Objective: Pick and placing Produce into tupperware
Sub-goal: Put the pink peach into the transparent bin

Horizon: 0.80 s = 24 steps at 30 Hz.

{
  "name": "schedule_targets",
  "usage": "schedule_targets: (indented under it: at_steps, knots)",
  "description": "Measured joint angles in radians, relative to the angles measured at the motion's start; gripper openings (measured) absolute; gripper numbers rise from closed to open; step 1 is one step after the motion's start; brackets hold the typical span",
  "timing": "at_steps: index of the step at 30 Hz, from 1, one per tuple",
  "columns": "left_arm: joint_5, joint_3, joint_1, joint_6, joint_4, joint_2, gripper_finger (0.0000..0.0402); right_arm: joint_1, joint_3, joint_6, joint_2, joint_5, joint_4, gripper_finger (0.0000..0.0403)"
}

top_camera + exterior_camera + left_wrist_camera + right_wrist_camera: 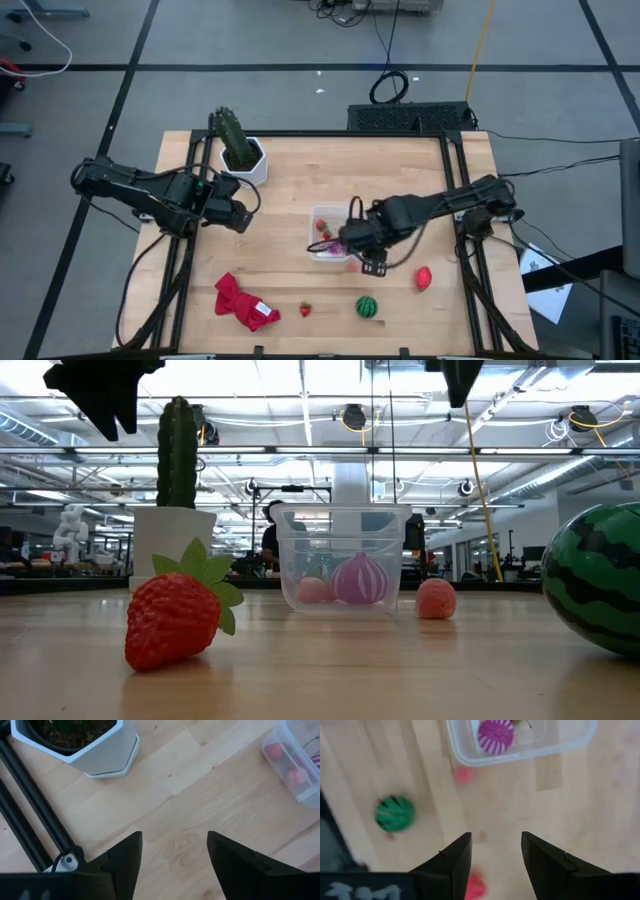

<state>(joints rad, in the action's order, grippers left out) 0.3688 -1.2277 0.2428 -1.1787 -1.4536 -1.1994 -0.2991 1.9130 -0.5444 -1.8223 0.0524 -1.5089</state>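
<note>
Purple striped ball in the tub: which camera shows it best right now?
The right wrist view: the purple striped ball lies unobstructed inside the tupperware. Low view shows it through the clear wall; left wrist catches only a sliver; in the high view the right arm covers it.

Table [400, 190]: pale wood, smooth, matt.
Tupperware [342, 535]: clear glossy plastic.
Strawberry [172, 617]: red, dimpled, matt.
Cloth [240, 301]: red fabric, crumpled.
Pot [95, 750]: white, smooth.

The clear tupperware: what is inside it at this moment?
Inside the tupperware lie a purple striped ball and at least two small red pieces. The right gripper partly covers it from above.
</note>
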Motion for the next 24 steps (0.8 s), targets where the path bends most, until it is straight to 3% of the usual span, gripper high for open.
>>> schedule_targets:
  at_steps: [7,13,24]
  knots:
    - [-0.002,0.0,0.0,0.03,0.0,0.0,0.023,-0.084,-0.244,-0.368,0.074,-0.001,0.271,0.0164]
    - [-0.003,0.0,0.0,0.057,0.0,0.0,0.023,-0.091,-0.382,-0.533,0.08,-0.001,0.539,0.0164]
    - [-0.019,0.0,0.0,0.059,0.0,0.0,0.023,-0.089,-0.435,-0.618,0.079,-0.031,0.562,0.0164]
